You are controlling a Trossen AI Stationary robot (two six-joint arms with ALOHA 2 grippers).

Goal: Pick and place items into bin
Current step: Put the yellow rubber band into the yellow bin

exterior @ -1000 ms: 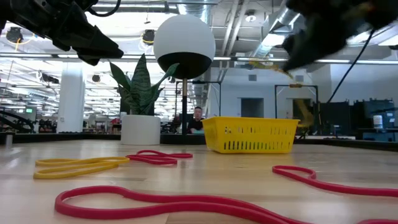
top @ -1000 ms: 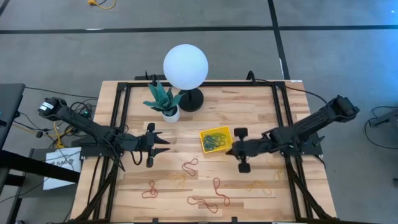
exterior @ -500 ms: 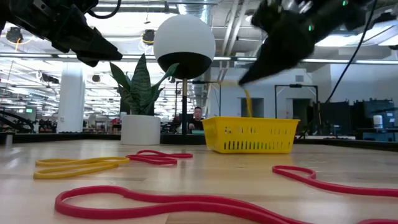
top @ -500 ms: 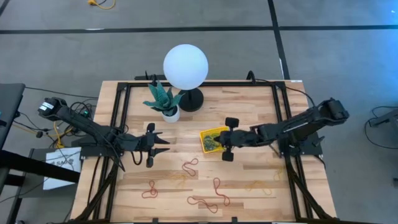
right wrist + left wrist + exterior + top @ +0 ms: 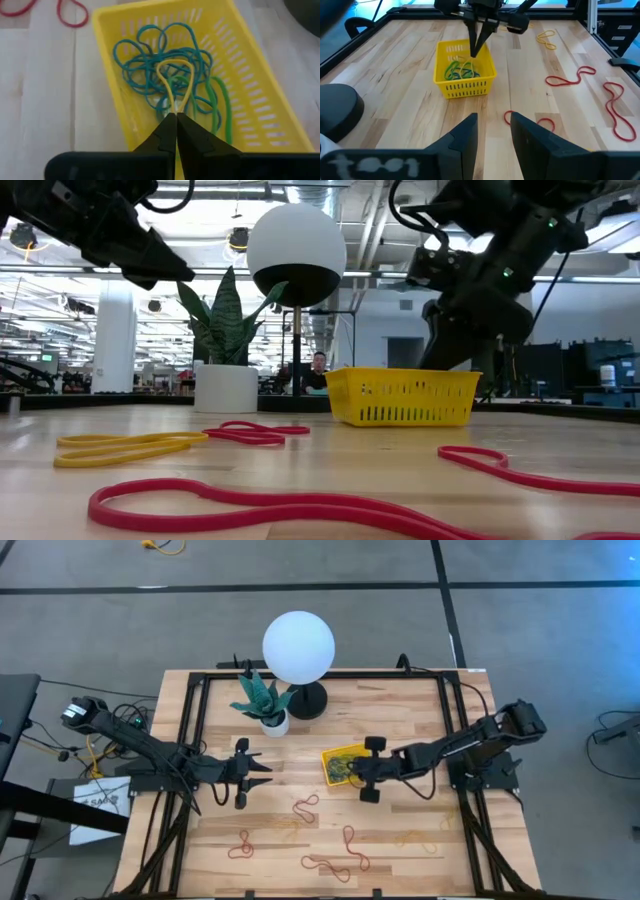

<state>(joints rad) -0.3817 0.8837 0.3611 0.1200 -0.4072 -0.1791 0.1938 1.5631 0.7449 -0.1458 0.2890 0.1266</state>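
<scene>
The right gripper [image 5: 352, 771] hangs over the yellow bin [image 5: 335, 755], blocking the way in from above on that side. Behind the bin, the potted plant [image 5: 264, 700] and globe lamp [image 5: 298, 648] crowd the rear of the worktop [image 5: 400, 715]. The front stretch lies open, with only flat rubber-band loops [image 5: 335, 865].

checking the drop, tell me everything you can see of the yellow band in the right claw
The yellow band is a thin, floppy rubber loop. The right claw, shut, pinches one end. The rest lies inside the yellow bin, draped over a tangle of blue and green bands already there. It has not been let go.
</scene>
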